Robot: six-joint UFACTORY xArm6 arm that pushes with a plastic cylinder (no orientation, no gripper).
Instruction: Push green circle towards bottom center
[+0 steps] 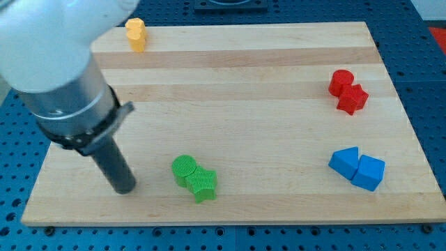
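Observation:
The green circle (pixel 184 168) lies on the wooden board (pixel 237 70) at the lower left of centre, touching a green star (pixel 203 183) just to its lower right. My tip (pixel 125 188) is at the rod's lower end, left of the green circle with a gap between them, near the board's bottom left.
A yellow block (pixel 136 34) sits at the board's top left edge. A red circle (pixel 341 81) and a red star (pixel 352 99) touch at the right. A blue triangle (pixel 344 161) and a blue cube (pixel 368 172) touch at the lower right. The arm's body (pixel 49 63) covers the upper left.

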